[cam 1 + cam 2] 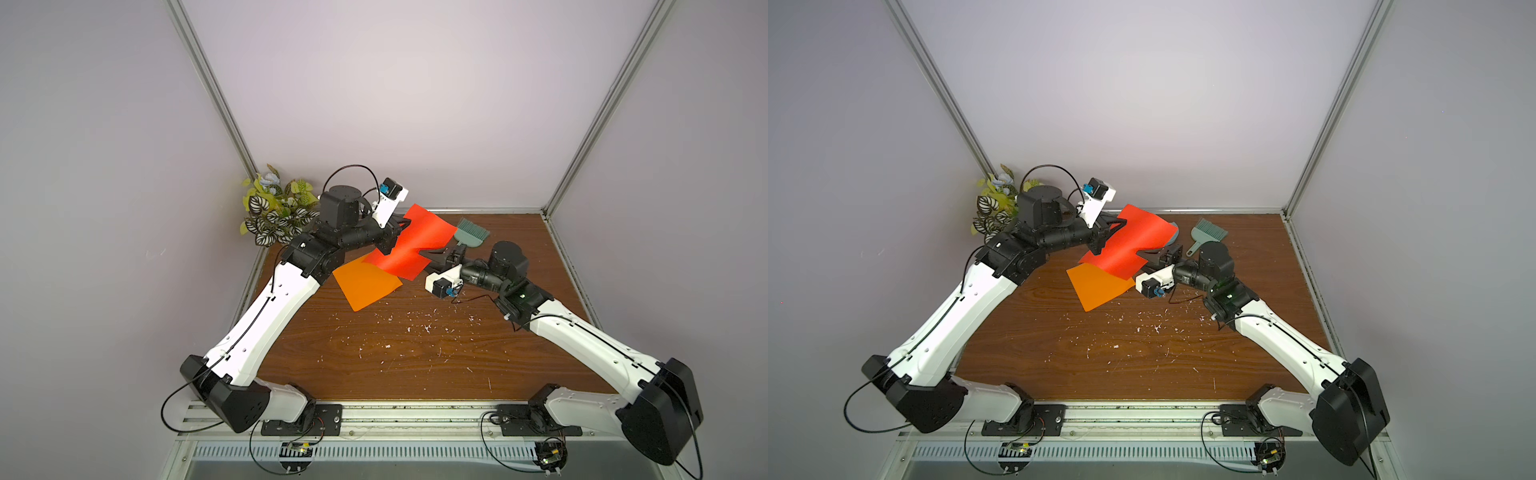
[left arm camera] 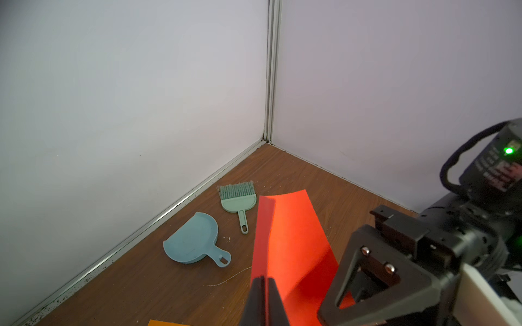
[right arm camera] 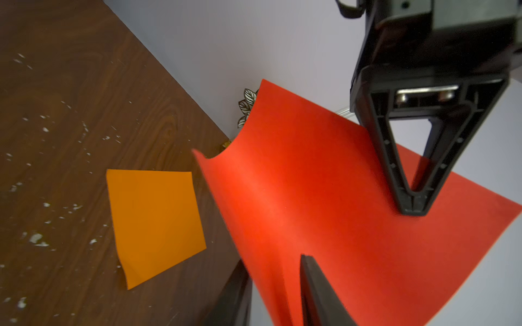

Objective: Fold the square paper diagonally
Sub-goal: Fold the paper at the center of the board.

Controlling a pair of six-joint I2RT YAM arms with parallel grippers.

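Note:
The red square paper (image 1: 411,245) (image 1: 1129,245) hangs curved in the air above the back of the wooden table (image 1: 374,353). My left gripper (image 1: 401,226) (image 2: 264,279) is shut on its far edge, and its pinched tips (image 3: 413,209) show against the sheet (image 3: 310,183). My right gripper (image 1: 426,252) (image 1: 1144,252) (image 3: 272,259) stands at the paper's opposite edge. Its jaws are apart, one finger on each side of the sheet, with a gap still showing. An orange square paper (image 1: 365,286) (image 3: 155,223) lies flat on the table below, partly under the red sheet.
A green hand brush (image 1: 471,232) (image 2: 238,197) and a blue dustpan (image 2: 195,240) lie near the back right corner. A potted plant (image 1: 274,208) stands at the back left. White scraps (image 1: 415,324) are scattered over the middle of the table. Walls close in the back and sides.

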